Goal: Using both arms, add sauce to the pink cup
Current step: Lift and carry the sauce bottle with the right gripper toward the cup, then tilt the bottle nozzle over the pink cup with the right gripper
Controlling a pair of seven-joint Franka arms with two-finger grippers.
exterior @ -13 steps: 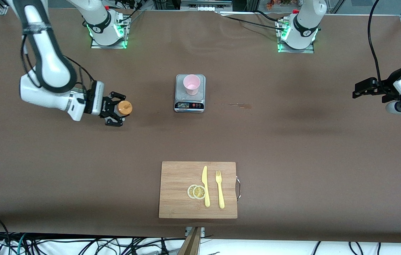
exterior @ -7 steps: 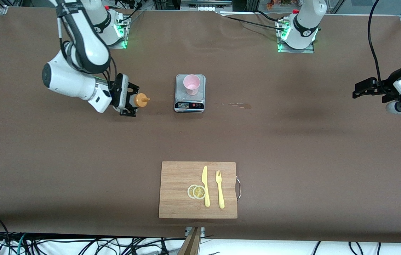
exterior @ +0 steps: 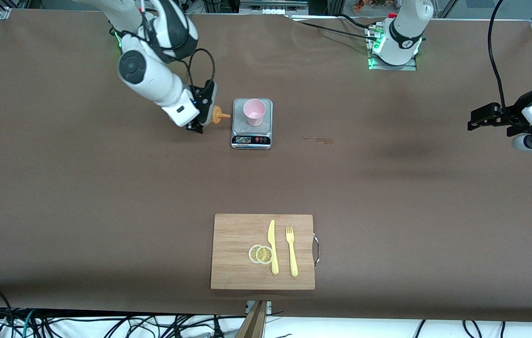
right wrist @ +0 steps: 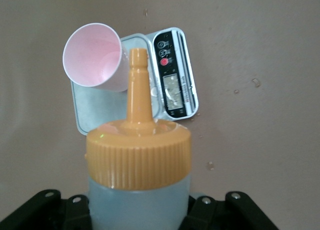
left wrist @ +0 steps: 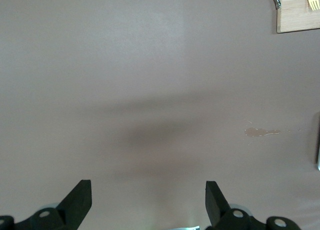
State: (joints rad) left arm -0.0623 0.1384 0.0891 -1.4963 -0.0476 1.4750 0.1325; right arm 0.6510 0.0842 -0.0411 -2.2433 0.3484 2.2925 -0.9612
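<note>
Front view: the right gripper (exterior: 201,117) is pinching the translucent sauce bottle (exterior: 219,115) tilted, ribbed orange nozzle aiming at the tapered pink cup (exterior: 253,111) standing on a metal scale (exterior: 252,136).

Left wrist view: the waiting left gripper (left wrist: 146,200) is hanging with fingers spread over brown table (left wrist: 150,64).

Right wrist view: the cup's inside is showing no sauce.

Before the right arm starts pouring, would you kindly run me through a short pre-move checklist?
1. Sauce bottle held in right claw: ok.
2. Nozzle over the pink cup: not ok; it is beside the scale, toward the right arm's end.
3. Cup upright on the scale: ok.
4. Cup empty inside: ok, as the right wrist view shows.
5. Left claw open, waiting over bare table at its own end: ok.
6. Nozzle unblocked: cannot tell.
</note>
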